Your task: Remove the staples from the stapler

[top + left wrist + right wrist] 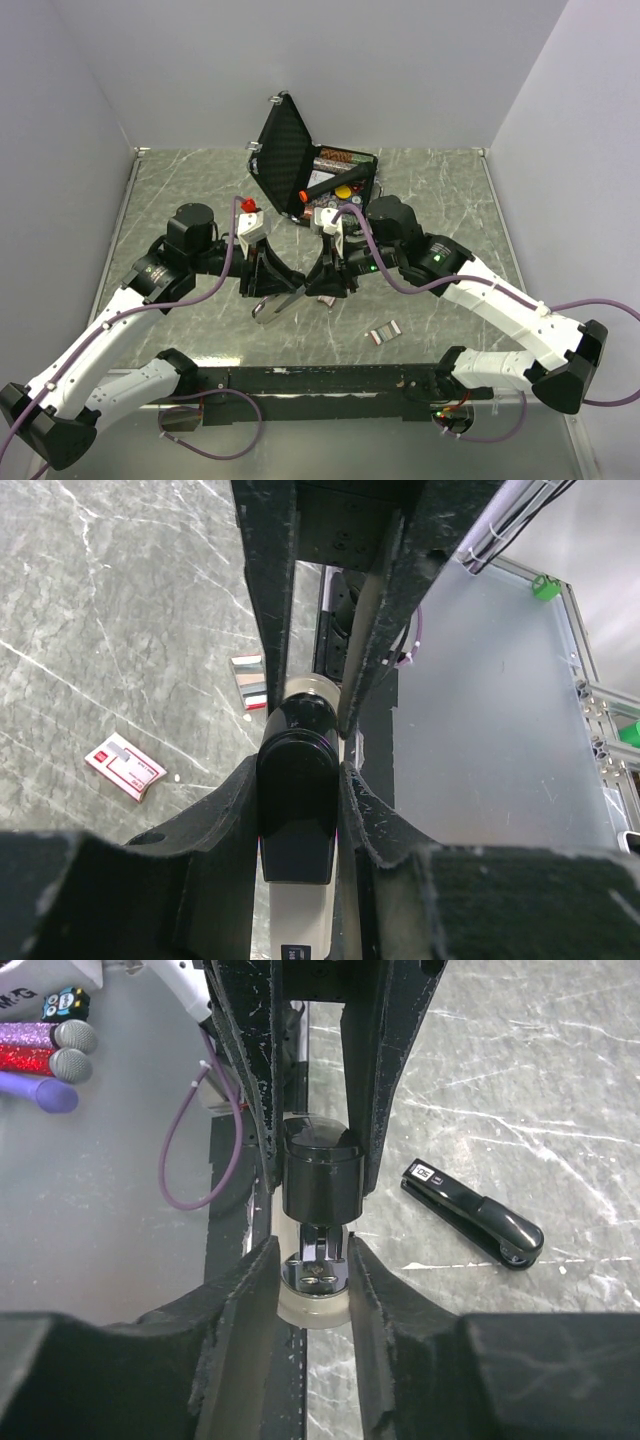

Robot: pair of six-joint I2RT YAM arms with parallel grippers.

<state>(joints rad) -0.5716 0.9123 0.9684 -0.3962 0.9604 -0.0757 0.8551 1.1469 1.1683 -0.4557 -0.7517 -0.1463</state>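
A stapler with a black top and a beige base hangs above the table between my two grippers, which face each other. My left gripper is shut near its front end, with the fingers pressed against the black top. My right gripper closes on the front end. Its fingers lie against both sides of the beige base, beside the shiny metal anvil. From above, the left gripper and the right gripper meet at the table's middle. The staples inside the stapler are hidden.
Two small red-and-white staple packs lie on the marble table near the front, both of them in the left wrist view. A second black stapler lies flat on the table. An open black case with tools stands at the back.
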